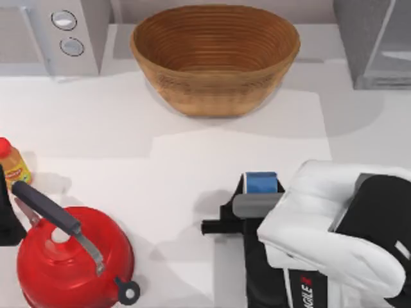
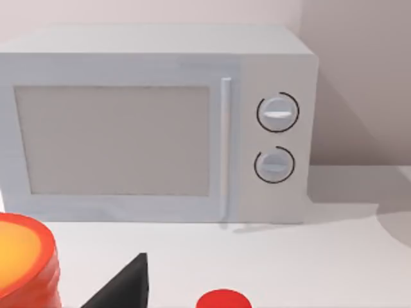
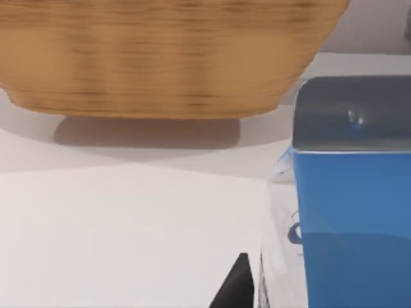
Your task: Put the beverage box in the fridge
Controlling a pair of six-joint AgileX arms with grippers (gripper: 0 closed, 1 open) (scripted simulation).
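Right pincer (image 1: 260, 192) sits lower middle of the top view, right at the milk carton (image 1: 261, 182) — can't tell if it's clenched. Fridge (image 1: 372, 42) is upper right.

A woven wicker basket (image 1: 215, 58) stands at the far middle of the white table (image 1: 192, 167), with a pale box-shaped microwave with two round dials (image 1: 54, 32) at the far left corner and the grey cabinet-like fridge (image 1: 376, 42) at the far right corner. At the near left sits a red round kettle with a dark handle (image 1: 70, 256), and just behind it, at the left edge, a red-capped bottle with a yellow label (image 1: 13, 163). The small blue-topped beverage box (image 1: 262, 183) stands right of centre, nearer than the basket, directly at the front end of the right gripper (image 1: 253, 208), whose arm reaches in from the near right corner.
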